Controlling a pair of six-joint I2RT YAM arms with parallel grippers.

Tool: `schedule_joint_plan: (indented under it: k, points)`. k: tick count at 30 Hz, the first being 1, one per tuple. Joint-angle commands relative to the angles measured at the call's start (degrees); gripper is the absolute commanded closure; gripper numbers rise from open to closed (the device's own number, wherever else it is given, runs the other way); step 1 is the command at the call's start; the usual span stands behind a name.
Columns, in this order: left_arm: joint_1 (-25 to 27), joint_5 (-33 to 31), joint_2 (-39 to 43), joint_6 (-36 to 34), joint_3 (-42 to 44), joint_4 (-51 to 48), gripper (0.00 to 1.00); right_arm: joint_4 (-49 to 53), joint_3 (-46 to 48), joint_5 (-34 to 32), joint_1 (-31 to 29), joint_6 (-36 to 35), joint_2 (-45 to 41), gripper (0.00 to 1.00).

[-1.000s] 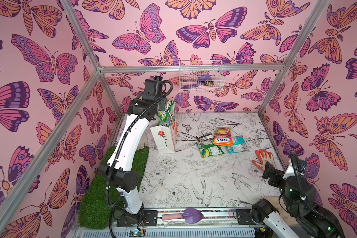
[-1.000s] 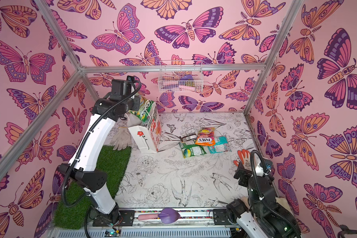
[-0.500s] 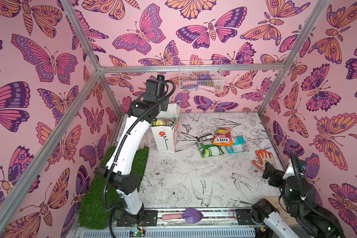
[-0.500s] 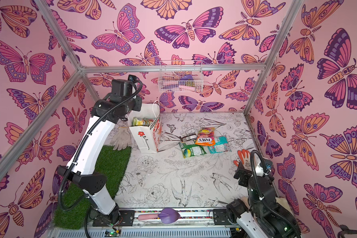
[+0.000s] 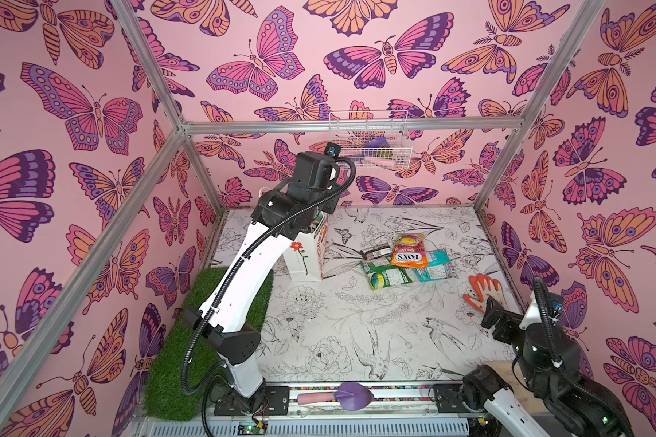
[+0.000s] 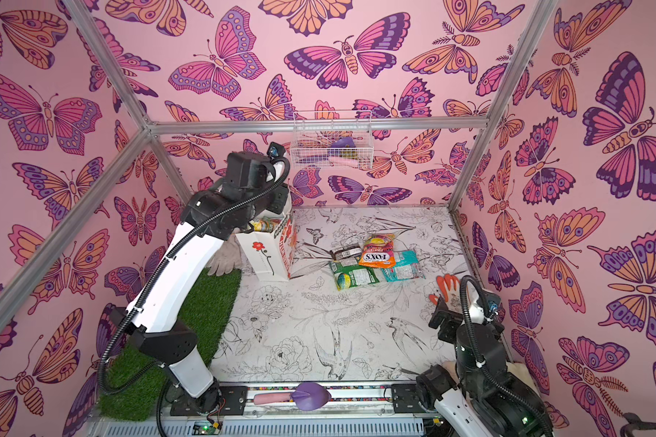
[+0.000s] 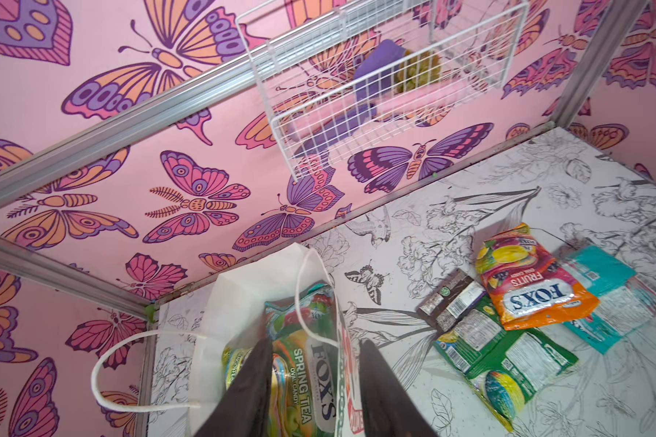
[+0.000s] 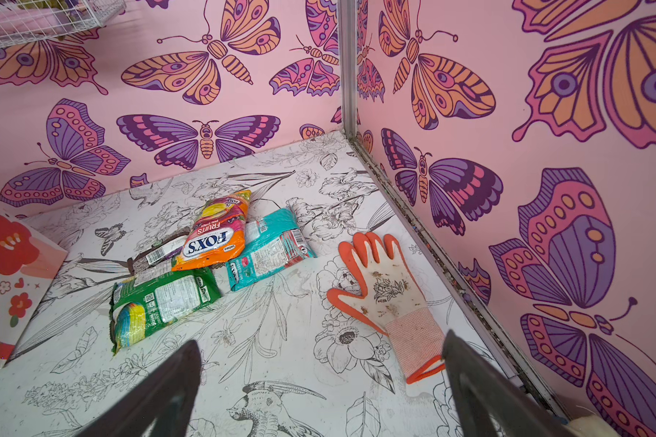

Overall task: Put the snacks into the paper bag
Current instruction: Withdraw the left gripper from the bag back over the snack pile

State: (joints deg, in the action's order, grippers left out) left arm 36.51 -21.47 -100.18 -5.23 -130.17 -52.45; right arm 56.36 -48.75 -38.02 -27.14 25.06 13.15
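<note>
I see a white paper bag printed with a red flower. At its three o'clock lie an orange FOX'S bag, a teal packet and a green packet.

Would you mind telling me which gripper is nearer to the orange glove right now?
Right. The right gripper hangs just beside the orange glove; the left gripper is over the paper bag, across the table.
</note>
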Motion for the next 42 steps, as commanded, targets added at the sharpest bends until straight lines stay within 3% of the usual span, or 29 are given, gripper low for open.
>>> schedule_joint_plan:
  k: [1,8,15,27,42]
  points:
    - [1.25,2.55,-1.59,-1.7,-0.85,-0.09,0.56,-0.69,0.24,0.14,0.23,-0.71,0.3,0.0]
    - [4.6,8.25,-4.3,-4.43,0.07,-1.72,0.42,-0.31,0.14,-0.65,0.24,-0.27,0.3,0.01]
    - [6.82,13.93,-6.24,-3.39,5.53,-2.34,0.37,-0.43,0.15,-0.42,0.24,-0.36,0.47,0.01]
    - [10.49,17.16,-12.25,-0.63,11.31,-1.31,0.35,-0.18,0.09,-1.09,0.23,-0.05,0.74,0.01]
    - [12.42,18.38,-11.67,1.67,26.26,8.77,0.35,-0.12,0.1,-1.09,0.24,-0.02,0.83,0.01]
